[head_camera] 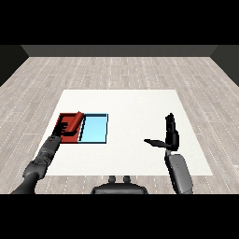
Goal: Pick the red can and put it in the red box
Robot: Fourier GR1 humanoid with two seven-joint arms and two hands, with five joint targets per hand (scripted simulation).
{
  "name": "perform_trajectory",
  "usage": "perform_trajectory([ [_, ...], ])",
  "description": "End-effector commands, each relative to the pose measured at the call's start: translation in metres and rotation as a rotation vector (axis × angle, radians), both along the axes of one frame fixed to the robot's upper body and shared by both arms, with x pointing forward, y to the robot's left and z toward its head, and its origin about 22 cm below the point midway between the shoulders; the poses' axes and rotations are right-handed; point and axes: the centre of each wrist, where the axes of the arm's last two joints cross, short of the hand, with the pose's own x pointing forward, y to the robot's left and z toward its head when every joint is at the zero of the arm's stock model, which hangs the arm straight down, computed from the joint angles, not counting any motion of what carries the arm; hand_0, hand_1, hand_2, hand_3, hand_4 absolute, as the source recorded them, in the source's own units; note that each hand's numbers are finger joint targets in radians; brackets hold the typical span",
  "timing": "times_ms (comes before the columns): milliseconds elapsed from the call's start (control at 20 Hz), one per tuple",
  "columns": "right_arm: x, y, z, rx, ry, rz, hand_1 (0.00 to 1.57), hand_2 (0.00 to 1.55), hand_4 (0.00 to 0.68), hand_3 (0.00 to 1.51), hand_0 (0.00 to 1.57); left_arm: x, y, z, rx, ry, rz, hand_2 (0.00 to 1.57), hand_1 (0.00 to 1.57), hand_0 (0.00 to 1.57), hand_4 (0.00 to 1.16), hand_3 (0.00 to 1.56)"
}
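Observation:
The red can [76, 121] is tilted over the red tray [63, 118], at that tray's right side next to the light blue tray [94, 129]. My left hand [64, 131] reaches over the red tray's near part and is open beside the can, to its left. The hand and the can hide most of the red tray's floor. I cannot tell whether the can touches the tray. My right hand [171, 136] hovers over the right part of the table, far from both trays, with fingers straight up, thumb out to the left and nothing in it.
Both trays lie side by side on the left of the white table [135, 107]. The table's near edge runs beneath my forearms. Grey wooden floor surrounds the table.

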Motion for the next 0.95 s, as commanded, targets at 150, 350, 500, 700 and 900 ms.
perform_trajectory([
  [150,0.000,-0.007,0.010,0.032,-0.024,0.019,0.00,0.00,0.000,0.00,0.00,0.002,0.022,0.017,0.013,-0.010,0.077,0.00,0.00,0.00,0.00,0.00],
  [350,-0.004,-0.001,0.001,0.057,-0.022,0.050,0.00,0.00,0.000,0.00,0.00,0.021,0.020,0.045,-0.098,-0.418,0.148,0.00,0.00,0.00,0.00,0.00],
  [500,-0.008,-0.005,0.003,0.060,-0.025,0.059,0.00,0.00,0.000,0.00,0.00,0.032,0.002,0.052,-0.214,-0.700,0.077,0.00,0.00,0.00,0.00,0.00],
  [700,-0.012,0.007,-0.005,0.108,-0.024,0.130,0.00,0.00,0.000,0.00,0.00,0.058,-0.052,0.070,-0.488,-0.985,-0.114,0.00,0.00,0.00,0.00,0.00],
  [900,-0.006,-0.001,0.000,0.152,-0.018,0.202,0.00,0.00,0.000,0.00,0.00,0.046,-0.101,0.042,-0.642,-1.036,-0.262,0.00,0.00,0.00,0.00,0.00],
])
